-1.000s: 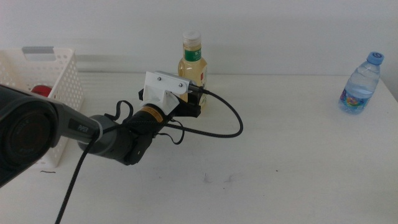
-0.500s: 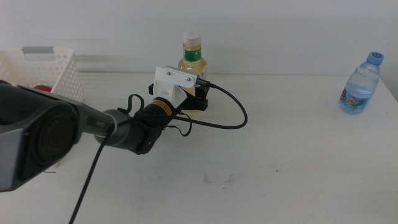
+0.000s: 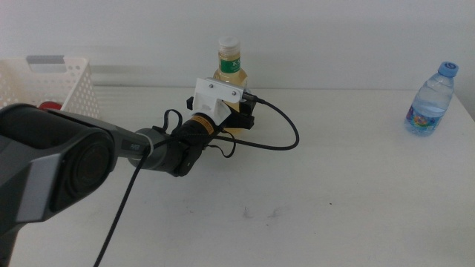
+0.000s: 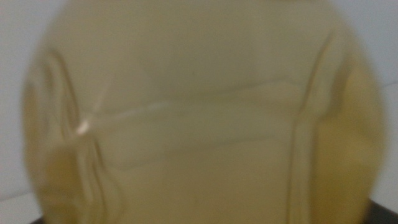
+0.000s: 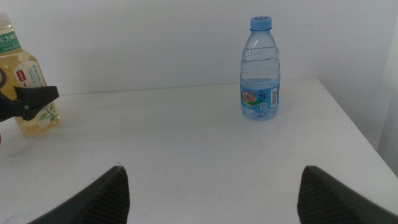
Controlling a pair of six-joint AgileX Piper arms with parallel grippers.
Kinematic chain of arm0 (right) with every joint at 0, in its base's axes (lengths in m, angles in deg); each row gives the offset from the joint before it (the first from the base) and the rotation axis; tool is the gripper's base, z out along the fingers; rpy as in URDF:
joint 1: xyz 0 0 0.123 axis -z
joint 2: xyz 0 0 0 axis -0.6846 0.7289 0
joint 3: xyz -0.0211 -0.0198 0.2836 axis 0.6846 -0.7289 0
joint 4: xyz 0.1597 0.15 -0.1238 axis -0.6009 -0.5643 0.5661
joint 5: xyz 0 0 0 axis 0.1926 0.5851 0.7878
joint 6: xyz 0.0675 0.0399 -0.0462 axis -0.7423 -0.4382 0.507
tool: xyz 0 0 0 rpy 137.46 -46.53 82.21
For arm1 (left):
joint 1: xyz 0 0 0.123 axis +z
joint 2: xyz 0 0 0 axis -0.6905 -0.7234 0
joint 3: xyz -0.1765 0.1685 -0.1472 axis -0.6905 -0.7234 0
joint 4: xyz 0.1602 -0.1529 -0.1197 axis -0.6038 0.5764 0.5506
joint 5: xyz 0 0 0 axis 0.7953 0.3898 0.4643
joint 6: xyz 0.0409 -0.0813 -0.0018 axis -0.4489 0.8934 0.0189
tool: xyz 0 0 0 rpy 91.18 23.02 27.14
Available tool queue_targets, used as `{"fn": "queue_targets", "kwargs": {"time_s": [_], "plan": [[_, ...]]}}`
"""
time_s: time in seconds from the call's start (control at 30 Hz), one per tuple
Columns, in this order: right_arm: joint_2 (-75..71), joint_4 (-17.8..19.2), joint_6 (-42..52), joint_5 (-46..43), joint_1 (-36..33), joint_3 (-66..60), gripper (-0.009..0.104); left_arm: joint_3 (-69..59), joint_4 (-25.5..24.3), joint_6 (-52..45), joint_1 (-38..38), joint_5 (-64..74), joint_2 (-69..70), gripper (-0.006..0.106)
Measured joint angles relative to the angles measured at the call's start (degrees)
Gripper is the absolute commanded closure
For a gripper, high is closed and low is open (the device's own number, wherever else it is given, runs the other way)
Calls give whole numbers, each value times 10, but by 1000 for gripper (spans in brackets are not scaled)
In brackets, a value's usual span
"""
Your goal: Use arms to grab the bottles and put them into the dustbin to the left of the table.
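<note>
Yellow bottle (image 3: 231, 68) stands upright at the table's (image 3: 334, 185) far edge, the left gripper (image 3: 239, 119) right at its base; can't tell if the jaws grip it. The dustbin (image 3: 52, 85) sits far left, something red inside.

Left wrist: yellow bottle (image 4: 199, 118) fills everything, blurred.

Right wrist: right gripper (image 5: 211, 193) spread wide, empty, facing the water bottle (image 5: 260, 71).

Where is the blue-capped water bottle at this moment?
The water bottle stands upright near the table's far right edge in the middle view, far from the left gripper.
</note>
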Motion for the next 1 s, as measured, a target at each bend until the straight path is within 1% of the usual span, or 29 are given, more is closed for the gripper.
{"fn": "queue_targets", "kwargs": {"time_s": [0.03,0.1,0.2,0.27,0.3,0.37,0.4,0.47,0.53,0.63,0.7,0.73,0.8,0.87,1.0], "plan": [[0,0,0,0,0,0,7,8,0,0,0,10,-4,21],[0,0,0,0,0,0,7,16,0,0,0,31,-7,40],[0,0,0,0,0,0,7,17,-19,19,0,68,7,78],[0,0,0,0,0,0,7,-3,-51,47,0,122,41,100],[0,0,0,0,0,0,7,-18,-72,66,0,163,63,102],[0,0,0,0,0,0,7,-53,-112,138,-10,291,129,102],[0,0,0,0,0,0,7,-66,-121,170,-18,358,160,102],[0,0,0,0,0,0,7,-87,-131,227,-40,546,239,102],[0,0,0,0,0,0,7,-93,-118,243,-59,702,318,102],[0,0,0,0,0,0,7,-91,-87,192,-73,876,416,102],[0,0,0,0,0,0,7,-72,-60,142,-59,942,457,102],[0,0,0,0,0,0,7,-57,-42,110,-40,972,471,102],[0,0,0,0,0,0,7,-20,-11,47,9,1022,481,102],[0,0,0,0,0,0,7,28,14,-23,81,1078,478,102],[0,0,0,0,0,0,7,115,40,-129,225,1150,442,102]]}}
